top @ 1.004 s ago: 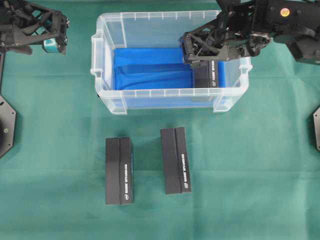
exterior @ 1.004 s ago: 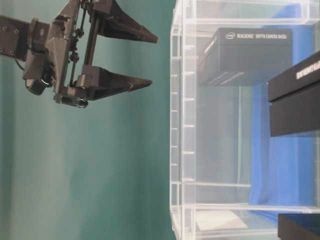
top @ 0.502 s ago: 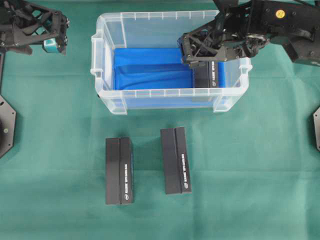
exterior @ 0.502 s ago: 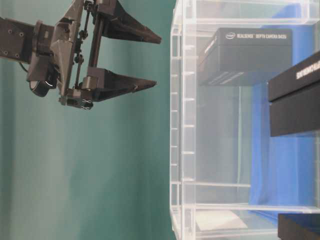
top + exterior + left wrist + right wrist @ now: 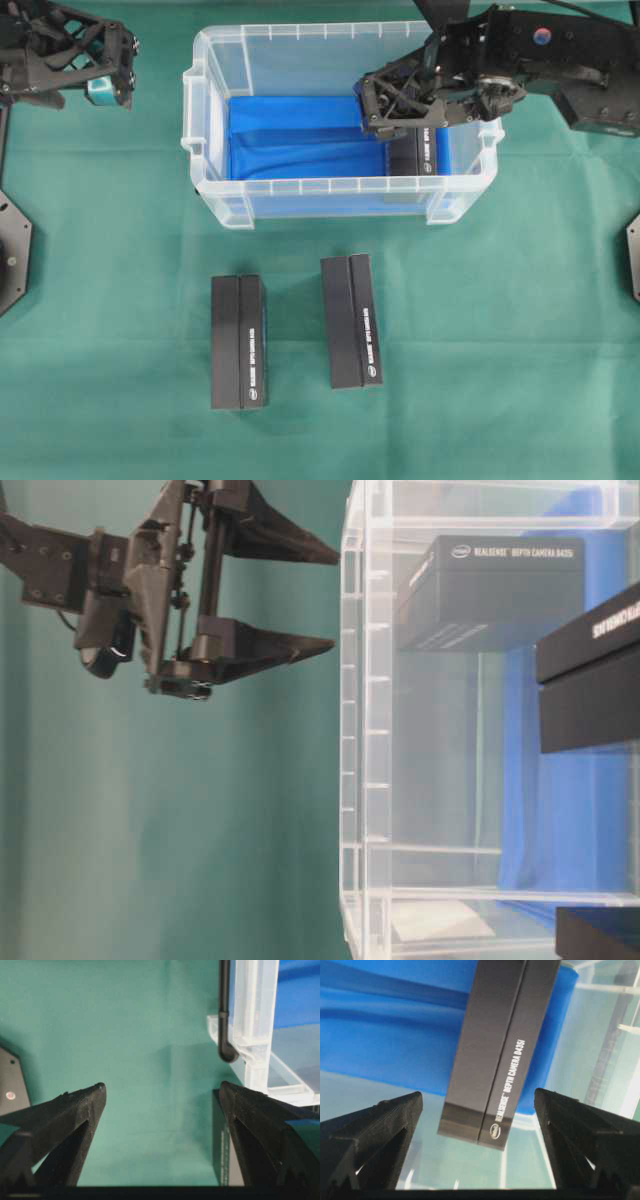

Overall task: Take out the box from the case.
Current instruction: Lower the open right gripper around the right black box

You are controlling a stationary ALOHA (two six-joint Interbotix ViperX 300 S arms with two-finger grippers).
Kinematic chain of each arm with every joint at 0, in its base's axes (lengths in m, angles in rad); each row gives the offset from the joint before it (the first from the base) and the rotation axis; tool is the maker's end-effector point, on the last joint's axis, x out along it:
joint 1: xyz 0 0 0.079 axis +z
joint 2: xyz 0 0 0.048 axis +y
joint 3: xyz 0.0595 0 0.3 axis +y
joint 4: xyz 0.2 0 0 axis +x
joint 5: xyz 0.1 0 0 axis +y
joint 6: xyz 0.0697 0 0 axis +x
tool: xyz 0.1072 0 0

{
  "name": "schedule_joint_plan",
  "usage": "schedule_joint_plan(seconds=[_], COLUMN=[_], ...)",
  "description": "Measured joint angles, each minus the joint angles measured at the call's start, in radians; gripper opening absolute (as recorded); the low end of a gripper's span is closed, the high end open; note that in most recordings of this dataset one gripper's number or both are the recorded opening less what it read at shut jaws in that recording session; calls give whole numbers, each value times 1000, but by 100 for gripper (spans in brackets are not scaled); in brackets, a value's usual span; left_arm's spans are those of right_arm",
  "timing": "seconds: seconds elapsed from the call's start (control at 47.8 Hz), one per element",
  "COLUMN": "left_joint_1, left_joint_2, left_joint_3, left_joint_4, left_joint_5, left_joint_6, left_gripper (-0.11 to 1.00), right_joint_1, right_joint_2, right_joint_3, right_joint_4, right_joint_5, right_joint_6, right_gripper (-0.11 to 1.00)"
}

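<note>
A slim black box (image 5: 417, 160) lies flat on the blue lining at the right end of the clear case (image 5: 215, 180).

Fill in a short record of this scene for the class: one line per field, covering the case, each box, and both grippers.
case: clear plastic tub with blue lining, on the green cloth
box in case: black RealSense camera box at the right end of the tub, lying on the lining
boxes outside: two black boxes on the cloth in front of the tub, left one, right one
right gripper: open, over the box in the case, jaws either side of it, not gripping
left gripper: open, outside the tub, holding nothing
</note>
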Motion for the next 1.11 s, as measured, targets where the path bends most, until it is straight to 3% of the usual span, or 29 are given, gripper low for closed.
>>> schedule_joint_plan(seconds=[1.109], left_joint_1=[-20], left_joint_2=[-2], left_joint_3=[3], left_joint_4=[0], left_joint_5=[0], left_joint_6=[0], left_gripper=[96], right_joint_1=[-38], right_joint_2=[57], right_joint_3=[71], right_joint_4=[-15], right_joint_5=[-101], right_joint_6=[26], right_gripper=[91])
